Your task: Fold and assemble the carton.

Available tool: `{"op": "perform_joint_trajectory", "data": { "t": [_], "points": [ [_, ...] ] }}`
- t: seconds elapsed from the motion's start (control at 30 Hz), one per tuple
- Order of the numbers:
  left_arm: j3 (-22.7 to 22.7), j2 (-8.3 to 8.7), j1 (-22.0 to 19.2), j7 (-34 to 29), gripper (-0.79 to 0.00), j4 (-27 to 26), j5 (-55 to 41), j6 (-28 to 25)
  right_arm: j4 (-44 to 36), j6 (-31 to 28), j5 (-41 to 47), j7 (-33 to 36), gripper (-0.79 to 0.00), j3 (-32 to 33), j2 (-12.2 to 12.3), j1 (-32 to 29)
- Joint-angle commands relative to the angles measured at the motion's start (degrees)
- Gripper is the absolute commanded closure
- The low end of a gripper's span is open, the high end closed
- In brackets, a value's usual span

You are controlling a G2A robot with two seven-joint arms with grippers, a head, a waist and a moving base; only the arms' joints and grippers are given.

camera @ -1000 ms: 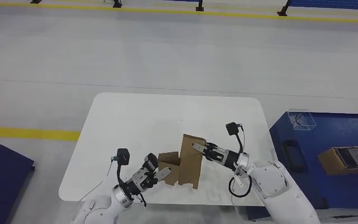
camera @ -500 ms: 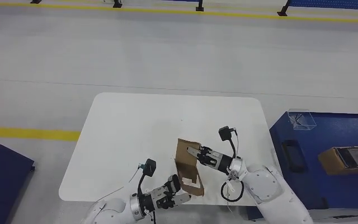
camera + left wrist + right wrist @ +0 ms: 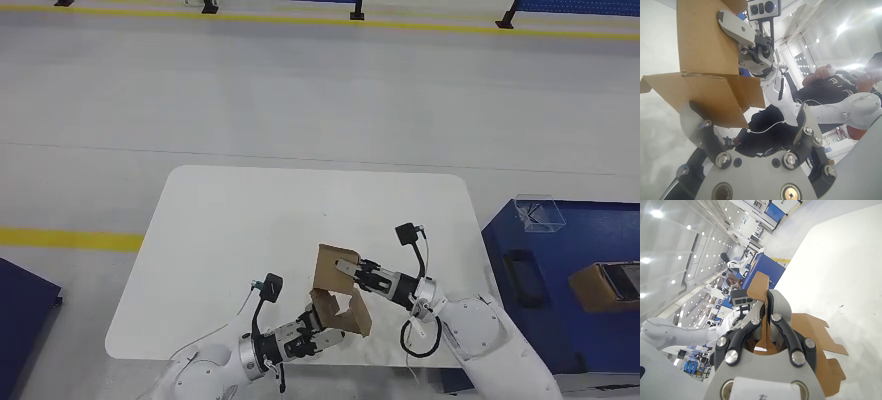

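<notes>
The brown carton [image 3: 337, 291] is half unfolded and held tilted above the near edge of the white table [image 3: 230, 250]. My right gripper [image 3: 346, 267] is shut on its upright panel from the right side. The right wrist view has that gripper [image 3: 766, 299] pinching the panel's edge, with the other carton [image 3: 810, 336] panels spread below. My left gripper [image 3: 320, 322] sits just under the carton's near side. In the left wrist view this gripper [image 3: 745, 113] is open, one finger [image 3: 690, 113] against a loose lower flap [image 3: 715, 96]; the right gripper [image 3: 732, 24] clamps the panel above.
A blue cabinet [image 3: 560, 270] stands at the table's right, with a clear bin [image 3: 535, 212] and a cardboard box [image 3: 605, 282] on it. Another blue object [image 3: 20, 310] is off the table's left side. The far part of the table is bare.
My left gripper swung from the carton's left side to under its near edge. The carton turned and its lower panels swung, still in my right gripper.
</notes>
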Motion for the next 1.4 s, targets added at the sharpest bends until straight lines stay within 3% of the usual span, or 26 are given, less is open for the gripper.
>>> {"op": "perform_joint_trajectory", "data": {
  "t": [0.0, 0.23, 0.4, 0.57, 0.93, 1.03, 1.1, 1.23, 1.3, 1.37],
  "points": [
    [0.0, 0.0, 0.0, 0.0, -0.785, 0.0, 0.0, 0.0, 0.0, 0.0, 0.0, 0.0, 0.0, 0.0, 0.0, 0.0],
    [-1.0, 0.08, 0.1, 2.2, -0.785, -0.2, 2.2, -0.9, -0.1, 1.0, 1.0, -0.6, 0.0, -0.1, -0.1, -0.3],
    [-7.5, 0.87, 3.5, 11.4, -0.785, -2.1, 13.6, -3.8, 0.6, 6.3, 10.6, -3.2, 0.0, 2.8, -0.3, 0.0],
    [-13.4, 1.55, 6.4, 18.1, -0.785, -3.4, 24.2, -6.2, 1.6, 8.0, 17.4, -4.3, 0.0, 5.4, -0.4, -1.2],
    [-13.4, 1.55, 6.4, 18.1, -0.785, -3.4, 24.2, -6.2, 1.0, 9.2, 21.1, -6.1, 0.0, 4.8, -0.8, -1.5],
    [-15.7, 1.34, 7.1, 27.9, -0.785, -5.8, 29.2, -8.2, 1.7, 12.8, 32.5, -5.8, 0.0, 3.6, -1.5, -1.5],
    [-17.7, 1.14, 8.3, 37.3, -0.785, -7.3, 39.4, -7.9, 3.0, 16.0, 39.8, -4.7, 0.0, 3.4, -1.9, -0.7],
    [-16.2, 0.48, 11.9, 60.7, -0.785, -8.6, 64.6, -1.5, 6.9, 22.7, 52.5, -1.7, 0.0, 3.1, -2.6, 1.1],
    [-15.2, 0.32, 12.4, 68.2, -0.785, -7.3, 72.0, 2.1, 9.1, 26.0, 57.2, -1.0, 0.0, 2.8, -2.9, 2.2],
    [-14.0, 0.23, 12.5, 71.9, -0.785, -6.2, 79.7, 7.1, 10.9, 29.3, 61.5, -0.3, 0.0, 2.4, -3.3, 3.3]
  ]
}}
